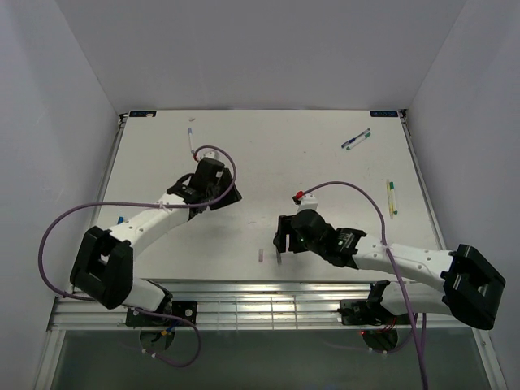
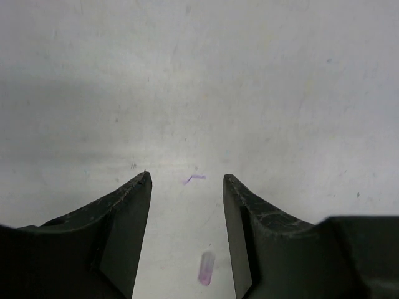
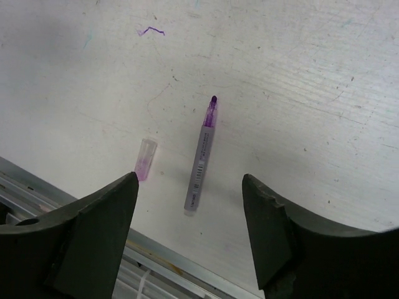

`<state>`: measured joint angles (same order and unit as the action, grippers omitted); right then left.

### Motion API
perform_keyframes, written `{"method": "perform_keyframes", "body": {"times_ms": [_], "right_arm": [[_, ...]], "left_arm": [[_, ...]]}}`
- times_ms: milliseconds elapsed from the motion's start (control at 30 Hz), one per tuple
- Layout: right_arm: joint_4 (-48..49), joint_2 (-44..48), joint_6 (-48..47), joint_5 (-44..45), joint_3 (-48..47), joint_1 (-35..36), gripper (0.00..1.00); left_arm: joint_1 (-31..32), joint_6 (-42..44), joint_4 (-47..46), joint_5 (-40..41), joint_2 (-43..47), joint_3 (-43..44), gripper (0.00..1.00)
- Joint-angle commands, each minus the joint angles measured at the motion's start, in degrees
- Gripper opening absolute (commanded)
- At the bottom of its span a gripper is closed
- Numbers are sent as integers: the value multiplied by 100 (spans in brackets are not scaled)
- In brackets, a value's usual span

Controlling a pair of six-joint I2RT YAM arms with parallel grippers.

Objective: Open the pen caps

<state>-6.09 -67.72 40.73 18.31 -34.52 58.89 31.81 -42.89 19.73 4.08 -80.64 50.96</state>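
With the purple pen (image 3: 201, 159) seen lying bare-tipped on the bench (image 3: 312, 93), its cap (image 3: 145, 159) just beside it, and the right fingers (image 3: 100, 230) and left fingers (image 2: 124, 218) spread empty near it, this uncapping is judged done, and another pen (image 1: 392, 197), well apart from it, is to be gripped next.

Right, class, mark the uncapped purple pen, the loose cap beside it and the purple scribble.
purple pen (image 3: 201, 159): right wrist view, middle of the grey barrel.
loose cap (image 3: 146, 160): right wrist view, mid-body.
purple scribble (image 3: 151, 30): right wrist view, centre of the mark.

Matt, scuffed white table (image 3: 312, 75); translucent plastic purple cap (image 3: 145, 161); smooth grey plastic pen (image 3: 199, 168).
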Motion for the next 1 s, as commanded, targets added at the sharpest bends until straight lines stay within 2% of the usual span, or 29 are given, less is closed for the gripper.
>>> {"method": "perform_keyframes", "body": {"times_ms": [0, 33, 100, 133, 333, 433, 567, 633, 700, 967], "right_arm": [[-621, 250, -206, 226, -388, 17, 76], [-648, 294, -249, 209, -415, 8, 83], [-857, 321, -451, 147, -589, -9, 88], [-1007, 304, -487, 173, -695, -27, 94], [-1659, 119, -873, 428, -1258, -106, 100], [-1633, 93, -1031, 157, -1285, -359, 95], [-1615, -109, -1207, -537, -1329, -765, 99], [-1571, -197, -1321, -661, -1303, -949, 87], [-1423, -241, -1392, -819, -1207, -1046, 83], [-1079, -119, -1542, -1285, -960, -1477, 80]], "left_arm": [[-324, 378, 260, 163, -258, 809, 60], [-473, 474, 303, 242, -337, 976, 61], [-649, 580, 295, 365, -653, 1450, 62], [-850, 702, 278, 357, -785, 1600, 63], [-1739, 1054, 523, -56, -2314, 3190, 62], [-2055, 1195, 611, -117, -2998, 3953, 61], [-2354, 1450, 646, -109, -3668, 4737, 59], [-2512, 1556, 655, -144, -3905, 5028, 58], [-2601, 1626, 699, -153, -4222, 5423, 57], [-2839, 1916, 787, -56, -5022, 6399, 55]]}}
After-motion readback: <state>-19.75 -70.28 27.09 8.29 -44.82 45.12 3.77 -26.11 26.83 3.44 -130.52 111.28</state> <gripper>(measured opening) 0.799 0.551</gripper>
